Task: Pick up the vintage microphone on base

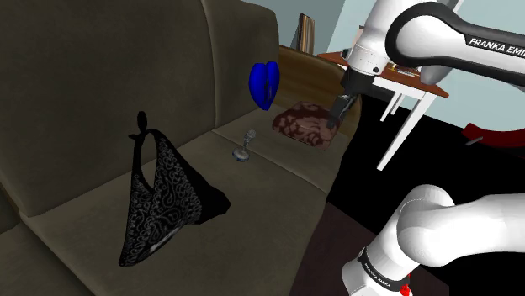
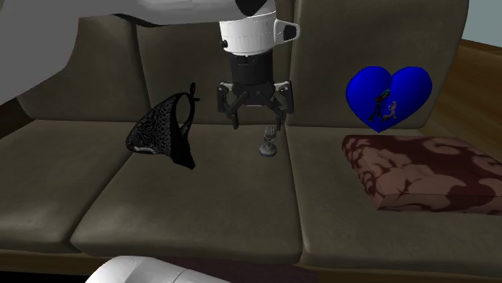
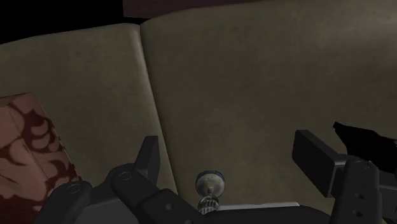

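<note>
Black claw [image 2: 256, 122] wide open, empty, hovers over small silver-grey vintage mic on round base [image 2: 269, 143]. Mic upright on olive sofa seat [image 2: 201, 193], approx 5 o'clock of claw in 2nd ext view. Spread prob. to straddle mic head.

One microphone [image 2: 269, 143], one black lacy bag [image 2: 163, 130], one blue heart [image 2: 388, 94], one brown patterned cushion [image 2: 418, 170]

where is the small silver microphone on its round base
In the shoulder view the small silver microphone stands on the grey-brown sofa seat, between the black patterned bag on that view's left and the brown patterned cushion on its right.
</note>
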